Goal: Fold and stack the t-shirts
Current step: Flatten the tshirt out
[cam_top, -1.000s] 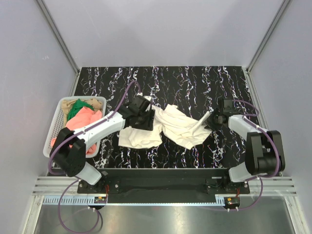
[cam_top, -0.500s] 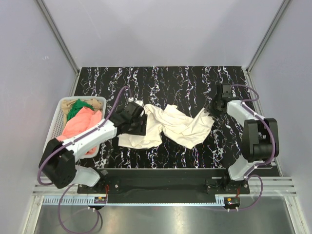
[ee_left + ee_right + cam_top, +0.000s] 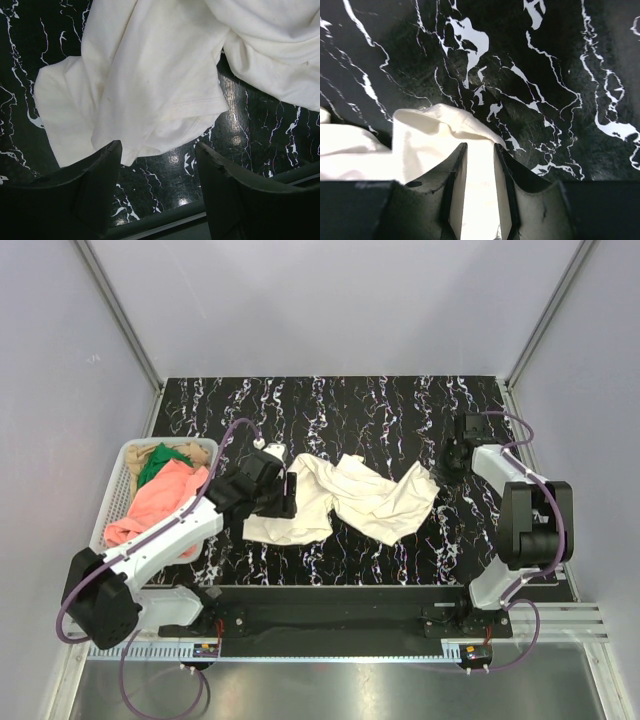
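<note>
The left gripper (image 3: 275, 490) has just backed off the cream-white t-shirt (image 3: 350, 495) toward the left edge of the tabletop. Its jaws stand wide apart and empty above the shirt's left hem.

The right gripper (image 3: 450, 462) has drifted toward the far right corner. Its fingers (image 3: 455, 170) are drawn close, with cloth showing in the gap, but I cannot tell whether they pinch it.

The shirt lies mid-table, rumpled but stretched wider toward the right edge, so to my eye it is being spread and no fold is made.

The salmon-pink t-shirt (image 3: 165, 495), green t-shirt (image 3: 155, 462) and tan t-shirt (image 3: 195, 452) wait in the basket (image 3: 113, 490) by the left edge.
</note>
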